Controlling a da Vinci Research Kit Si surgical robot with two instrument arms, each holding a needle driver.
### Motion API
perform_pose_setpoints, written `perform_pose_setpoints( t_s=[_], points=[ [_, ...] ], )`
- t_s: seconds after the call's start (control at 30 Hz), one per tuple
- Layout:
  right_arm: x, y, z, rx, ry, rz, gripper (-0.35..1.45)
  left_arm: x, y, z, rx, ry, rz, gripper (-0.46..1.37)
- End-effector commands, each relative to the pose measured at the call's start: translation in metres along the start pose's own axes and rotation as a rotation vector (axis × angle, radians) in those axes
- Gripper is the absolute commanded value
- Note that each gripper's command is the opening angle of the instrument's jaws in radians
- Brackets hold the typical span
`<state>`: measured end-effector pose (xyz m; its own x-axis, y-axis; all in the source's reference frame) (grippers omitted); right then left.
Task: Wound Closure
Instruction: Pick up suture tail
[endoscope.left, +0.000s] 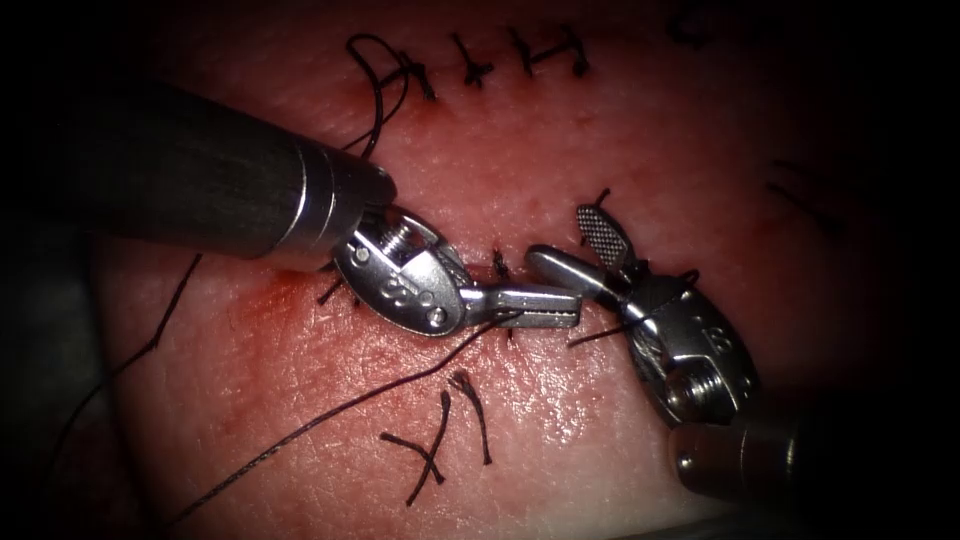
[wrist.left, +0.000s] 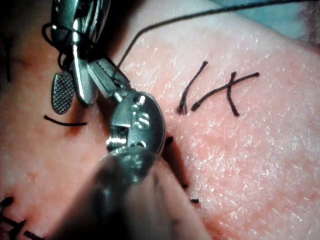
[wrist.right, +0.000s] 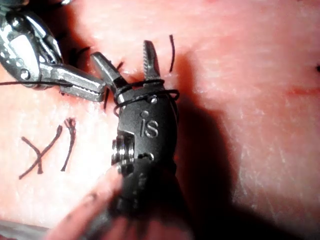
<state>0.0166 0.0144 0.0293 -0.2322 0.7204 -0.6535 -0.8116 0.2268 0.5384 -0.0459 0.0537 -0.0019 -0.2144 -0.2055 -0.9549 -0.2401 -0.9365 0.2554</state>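
My left tool (endoscope.left: 572, 306) comes in from the upper left, its jaws shut on the dark thread (endoscope.left: 330, 415), which trails down and left over the tissue (endoscope.left: 560, 150). In the left wrist view the thread (wrist.left: 150, 27) leaves those jaws (wrist.left: 97, 65). My right tool (endoscope.left: 563, 235) rises from the lower right with jaws open and nothing between them, right beside the left tool's tip. Thread loops (wrist.right: 145, 92) are wound around the right tool just behind its jaws (wrist.right: 122, 50). A short thread tail (endoscope.left: 600, 335) lies under it. Both tips hover over a stitch (endoscope.left: 500, 265) on the cut.
A row of finished stitches (endoscope.left: 500, 55) crosses the far tissue, with a thread loop (endoscope.left: 378, 95) hanging from its left end. Loose cut thread ends (endoscope.left: 440, 450) lie crossed on the near tissue. Red fluid (endoscope.left: 290, 300) stains the surface below the left tool's wrist.
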Motion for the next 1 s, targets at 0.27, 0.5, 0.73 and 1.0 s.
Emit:
perform_pose_setpoints(
  t_s=[0.27, 0.5, 0.73, 1.0],
  points=[
    [-0.0001, 0.0008, -0.0006, -0.062, -0.011, 0.014, 0.67, 0.0004, 0.0015, 0.0016, -0.040, -0.033, 0.020, -0.35],
    [-0.0001, 0.0017, -0.0002, -0.104, -0.027, 0.048, 0.66, -0.0006, 0.0010, 0.0028, -0.039, -0.034, 0.029, -0.35],
    [-0.0007, 0.0029, 0.0001, -0.134, -0.060, 0.039, 0.67, -0.0017, 0.0005, 0.0027, -0.040, -0.034, 0.029, -0.35],
    [-0.0007, 0.0038, 0.0004, -0.142, -0.058, 0.034, 0.68, -0.0019, 0.0002, 0.0032, -0.037, -0.036, 0.026, -0.35]
  ],
)
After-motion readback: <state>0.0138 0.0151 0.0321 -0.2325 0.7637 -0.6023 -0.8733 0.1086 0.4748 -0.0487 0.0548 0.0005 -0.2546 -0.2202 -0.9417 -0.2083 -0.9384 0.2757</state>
